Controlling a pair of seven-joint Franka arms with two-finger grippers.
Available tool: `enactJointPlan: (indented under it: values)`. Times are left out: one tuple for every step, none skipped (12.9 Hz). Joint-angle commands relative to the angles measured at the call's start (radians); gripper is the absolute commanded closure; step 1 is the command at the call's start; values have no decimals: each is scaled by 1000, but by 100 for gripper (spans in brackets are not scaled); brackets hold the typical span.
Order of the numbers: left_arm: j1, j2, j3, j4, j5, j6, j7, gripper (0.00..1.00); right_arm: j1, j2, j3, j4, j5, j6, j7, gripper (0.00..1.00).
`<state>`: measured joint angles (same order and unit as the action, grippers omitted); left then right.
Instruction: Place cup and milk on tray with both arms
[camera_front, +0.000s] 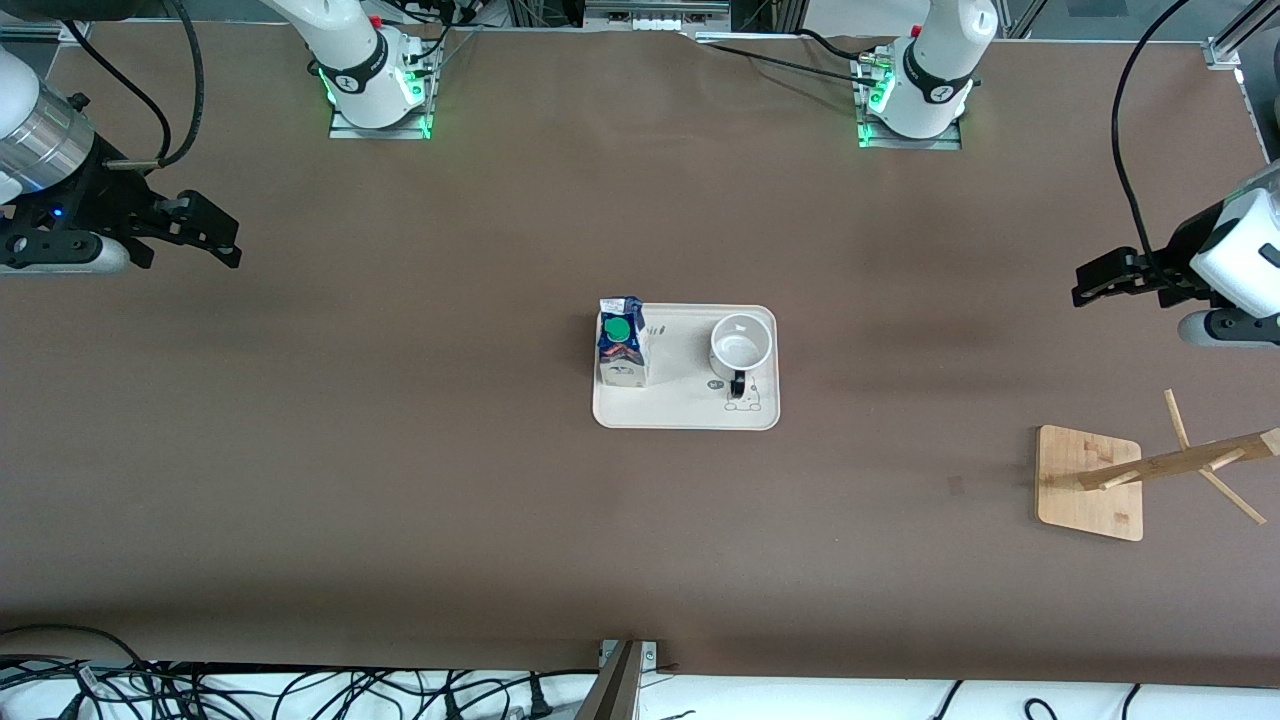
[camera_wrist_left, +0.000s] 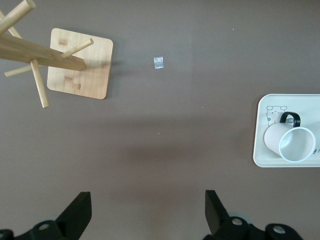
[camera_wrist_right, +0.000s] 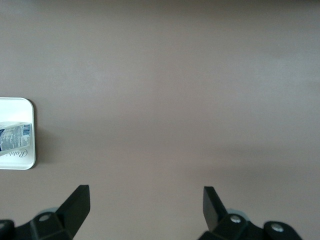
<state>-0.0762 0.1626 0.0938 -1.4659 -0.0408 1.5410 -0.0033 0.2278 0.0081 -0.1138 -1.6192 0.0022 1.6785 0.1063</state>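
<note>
1. The tray (camera_front: 686, 408) is seen lying flat in the middle of the tabletop (camera_front: 400, 450), with the cup and the milk both resting on it.
2. The cup (camera_front: 741, 343) is stood upright at the tray's end toward the left arm, its opening facing up and its black handle turned toward the front camera.
3. The milk (camera_front: 621, 343) is stood upright at the tray's end toward the right arm, green cap on top, touching the tray's edge.
4. A wooden rack (camera_front: 1090, 482) is placed well apart from the tray, toward the left arm's end.
5. The left claw (camera_front: 1095, 283) is held over bare tabletop, fingers spread and empty.
6. The right claw (camera_front: 215, 235) is held over bare tabletop at its own end, fingers likewise spread, nothing gripped.
</note>
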Motion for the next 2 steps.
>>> enactJointPlan:
  values:
    - [45,0,0,10,-30,-24,48,0,2,15,0,21,2,-13,-5,0]
    - [70,0,0,15,-83,-25,54,0,2,16,0,21,2,-13,-5,0]
